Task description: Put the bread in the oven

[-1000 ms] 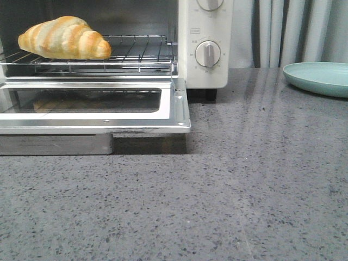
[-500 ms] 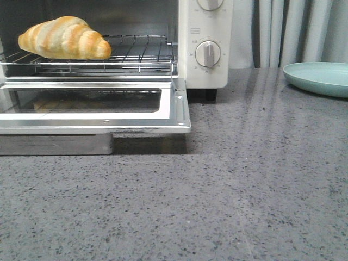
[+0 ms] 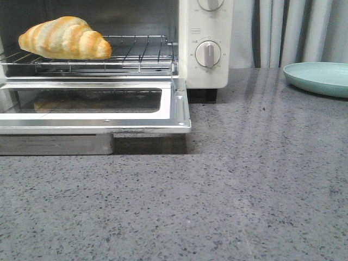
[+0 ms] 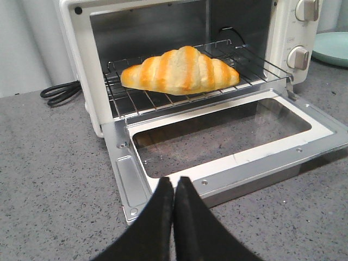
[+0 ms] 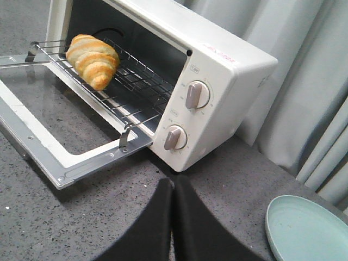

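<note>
The bread (image 3: 64,38), a golden-orange croissant with cream bands, lies on the wire rack (image 3: 138,51) inside the cream-white oven (image 3: 205,43). It also shows in the left wrist view (image 4: 179,70) and in the right wrist view (image 5: 93,60). The oven's glass door (image 3: 92,106) hangs open, flat over the counter. My left gripper (image 4: 174,182) is shut and empty, in front of the open door's edge. My right gripper (image 5: 173,182) is shut and empty, over the counter in front of the oven's dial side. Neither gripper shows in the front view.
A teal plate (image 3: 318,78) sits on the grey speckled counter to the right of the oven; it also shows in the right wrist view (image 5: 304,231). A black power cord (image 4: 60,91) lies left of the oven. Grey curtains (image 3: 293,32) hang behind.
</note>
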